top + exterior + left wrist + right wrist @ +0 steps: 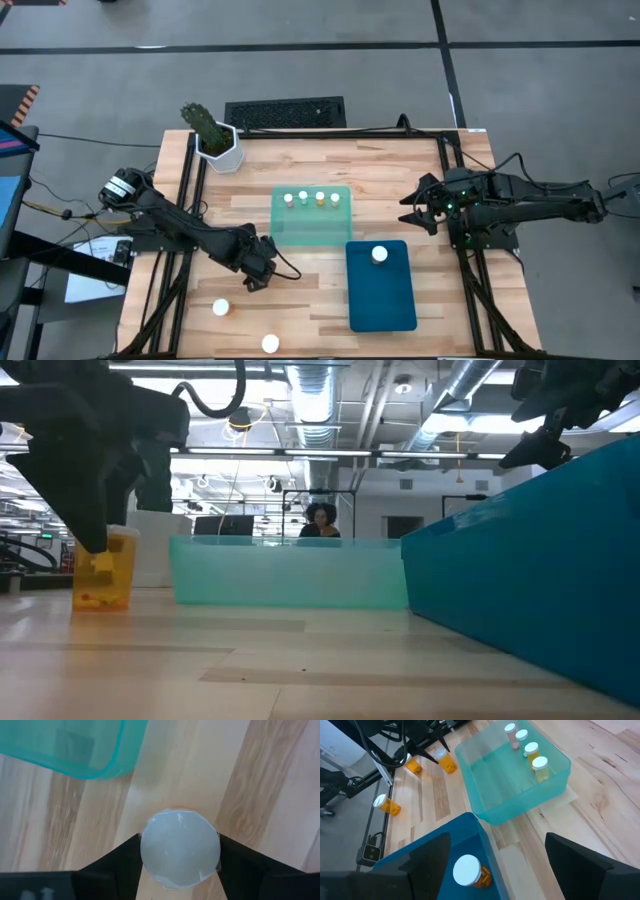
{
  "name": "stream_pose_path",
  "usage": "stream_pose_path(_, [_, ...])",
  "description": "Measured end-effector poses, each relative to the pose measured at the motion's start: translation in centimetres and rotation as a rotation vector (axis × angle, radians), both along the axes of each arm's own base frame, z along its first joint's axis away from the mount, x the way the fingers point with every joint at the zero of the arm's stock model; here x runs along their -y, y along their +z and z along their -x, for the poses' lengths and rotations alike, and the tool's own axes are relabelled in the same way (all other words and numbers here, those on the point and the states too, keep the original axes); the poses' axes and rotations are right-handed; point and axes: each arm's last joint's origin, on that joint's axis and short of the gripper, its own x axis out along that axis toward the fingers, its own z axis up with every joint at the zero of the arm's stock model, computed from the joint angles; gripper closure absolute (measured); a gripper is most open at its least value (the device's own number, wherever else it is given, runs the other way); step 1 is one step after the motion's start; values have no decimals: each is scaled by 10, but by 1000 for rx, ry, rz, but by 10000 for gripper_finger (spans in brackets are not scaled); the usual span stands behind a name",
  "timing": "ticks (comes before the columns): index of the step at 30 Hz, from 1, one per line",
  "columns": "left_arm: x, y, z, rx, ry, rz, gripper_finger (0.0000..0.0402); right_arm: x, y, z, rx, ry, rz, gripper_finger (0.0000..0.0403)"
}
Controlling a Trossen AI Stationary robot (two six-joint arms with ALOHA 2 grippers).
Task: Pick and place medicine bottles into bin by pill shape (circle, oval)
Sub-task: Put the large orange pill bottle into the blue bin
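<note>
Filling your left wrist view, a white cap (180, 848) sits pinched between the left gripper (179, 857) fingers. That bottle (103, 568) seems light, rigid and slick; grip the body below the cap. Right gripper (418, 208) waits open.

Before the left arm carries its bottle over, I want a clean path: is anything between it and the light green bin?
Nothing visible: the left gripper holds the bottle just beside the green bin, with only bare table between.

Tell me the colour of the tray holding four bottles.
Translucent teal-green plastic tray; right wrist view shows it best.
</note>
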Motion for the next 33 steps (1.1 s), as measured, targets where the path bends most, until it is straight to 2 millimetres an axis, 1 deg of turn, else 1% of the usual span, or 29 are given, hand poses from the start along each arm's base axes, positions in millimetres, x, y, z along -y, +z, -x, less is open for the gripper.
stream_pose_path(4, [2, 5, -3, 20, 21, 17, 194, 0, 0, 0, 0, 0, 0, 69])
stream_pose_path(9, [8, 28, -16, 100, 20, 58, 192, 0, 0, 0, -1, 0, 0, 69])
stream_pose_path(13, [15, 56, -29, 178, 20, 108, 192, 0, 0, 0, 0, 0, 0, 69])
stream_pose_path(16, [19, 83, -38, 263, 17, 144, 192, 0, 0, 0, 0, 0, 0, 69])
stream_pose_path(18, [20, 101, -44, 330, 14, 137, 192, 0, 0, 0, 0, 0, 0, 69])
stream_pose_path(22, [13, 130, -54, 449, 29, 84, 192, 0, 0, 0, 0, 0, 0, 69])
stream_pose_path(25, [3, 147, -63, 518, 42, 91, 191, 0, 0, 0, 0, -1, 0, 69])
stream_pose_path(28, [-4, 157, -76, 586, 25, 89, 191, 0, 0, 0, 0, -1, 0, 69])
stream_pose_path(31, [-8, 160, -95, 609, -26, 62, 191, 0, 0, 0, 1, -1, 0, 69])
stream_pose_path(33, [-9, 157, -108, 586, -63, 34, 191, 0, 0, 0, 1, -1, 0, 69])
